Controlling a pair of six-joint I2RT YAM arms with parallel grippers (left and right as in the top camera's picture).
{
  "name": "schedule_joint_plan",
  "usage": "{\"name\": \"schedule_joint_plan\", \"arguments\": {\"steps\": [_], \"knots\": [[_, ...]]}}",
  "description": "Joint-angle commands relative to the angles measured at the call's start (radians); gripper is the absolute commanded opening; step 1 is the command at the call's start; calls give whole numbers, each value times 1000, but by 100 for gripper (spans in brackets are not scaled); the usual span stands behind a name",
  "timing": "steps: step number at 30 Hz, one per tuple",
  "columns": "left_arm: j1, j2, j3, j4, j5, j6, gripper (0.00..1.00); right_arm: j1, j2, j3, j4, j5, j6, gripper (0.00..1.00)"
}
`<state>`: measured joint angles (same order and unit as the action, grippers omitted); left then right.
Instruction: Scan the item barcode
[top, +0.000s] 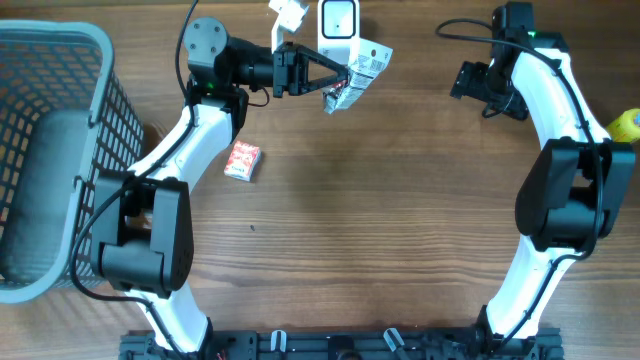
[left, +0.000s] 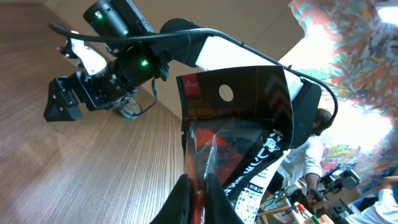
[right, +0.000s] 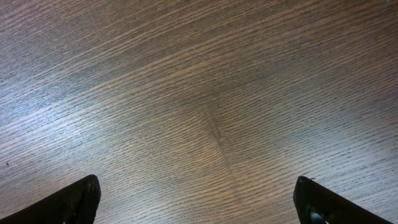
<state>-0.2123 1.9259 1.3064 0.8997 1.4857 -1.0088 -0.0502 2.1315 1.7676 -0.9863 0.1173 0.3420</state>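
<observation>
My left arm reaches up the table toward 12 o'clock, left gripper (top: 338, 82) clamped on the packet (top: 362, 68), held just beside the white scanner (top: 338, 20). Only the left wrist view shows the packet's black-and-red printed face, pinched at its lower edge. My right arm folds in at 1 o'clock, right gripper (top: 470, 80) released. Its wrist view shows fingertips wide apart over the bare table (right: 205, 93).

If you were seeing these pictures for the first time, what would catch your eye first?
The left claw, shut on a packet, holds it up by the white scanner at the table's far edge. A grey basket fills the left side; a red box lies beside that arm.
</observation>
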Motion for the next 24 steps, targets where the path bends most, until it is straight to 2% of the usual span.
{"name": "schedule_joint_plan", "arguments": {"steps": [1,5,9,11,15,19,22,24], "knots": [[13,-26,6,9,-18,40,4,6,-27,-9,2,25,1,100],[44,-26,7,7,-76,106,4,6,-27,-9,2,25,1,100],[71,-26,7,-102,-203,180,4,6,-27,-9,2,25,0,100],[69,-26,7,-210,-355,222,4,6,-27,-9,1,25,0,100],[36,-26,8,-443,-774,358,4,6,-27,-9,-6,25,-2,100],[1,-26,37,-632,-985,494,4,6,-27,-9,-6,25,-2,100],[-50,-26,78,-812,-1257,647,4,6,-27,-9,-6,25,-2,100],[-89,-26,97,-856,-1324,729,4,7,-27,-9,-6,25,-2,100]]}}
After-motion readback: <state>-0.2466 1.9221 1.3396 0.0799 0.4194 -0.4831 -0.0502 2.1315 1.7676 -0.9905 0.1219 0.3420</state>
